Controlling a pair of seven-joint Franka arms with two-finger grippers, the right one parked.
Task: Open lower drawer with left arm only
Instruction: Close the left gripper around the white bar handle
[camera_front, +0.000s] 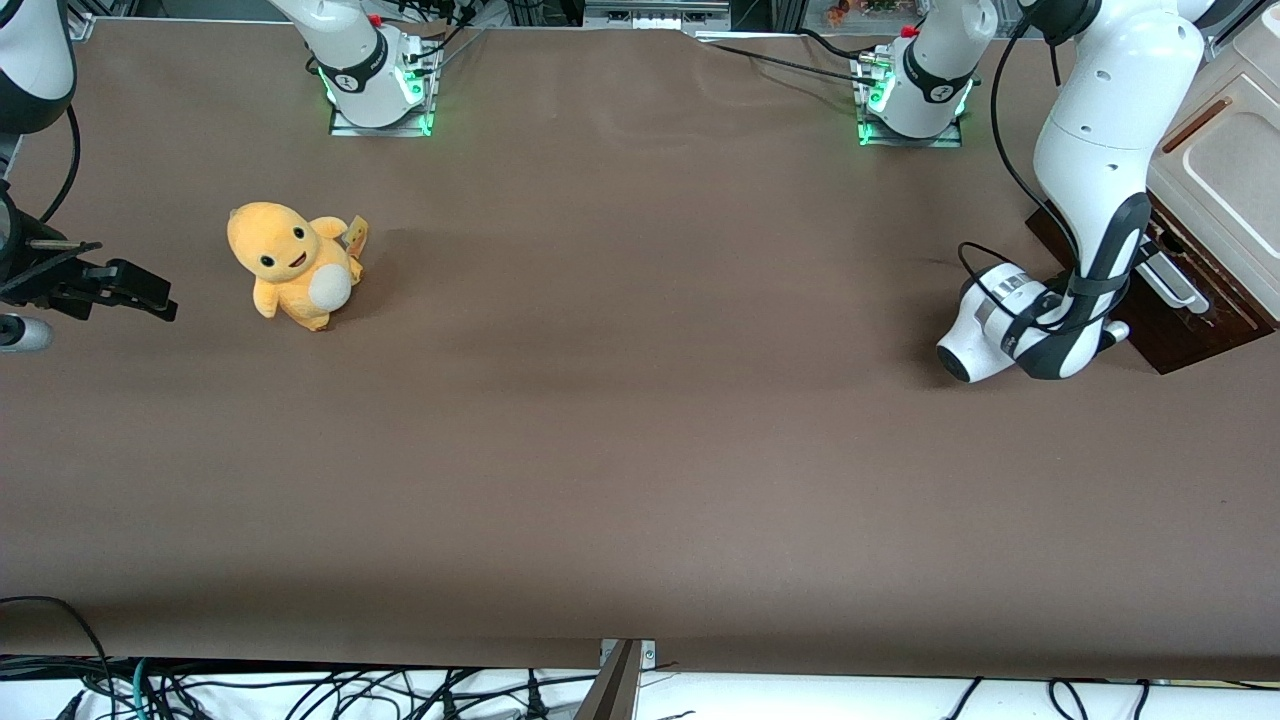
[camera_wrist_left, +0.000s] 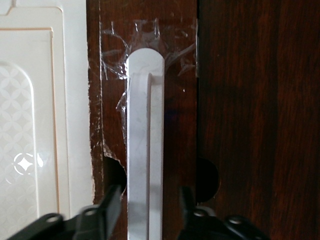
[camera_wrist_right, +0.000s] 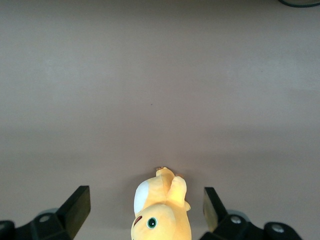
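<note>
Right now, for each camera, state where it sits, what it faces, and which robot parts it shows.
Front view: high, facing both arm bases, looking down on the table; shows the left arm bent down at the lower drawer.
Left wrist view: on the left arm, facing the drawer's white handle; the gripper is open, straddling it.
Right wrist view: on the parked arm, facing the table; its fingers show.
Front and right wrist views share the plush toy.

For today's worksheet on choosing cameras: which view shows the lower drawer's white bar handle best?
The left wrist view: the white bar handle runs up its middle, with the hand open, one finger either side. The front view shows only a sliver of it past the left arm. The right wrist view shows none.
</note>
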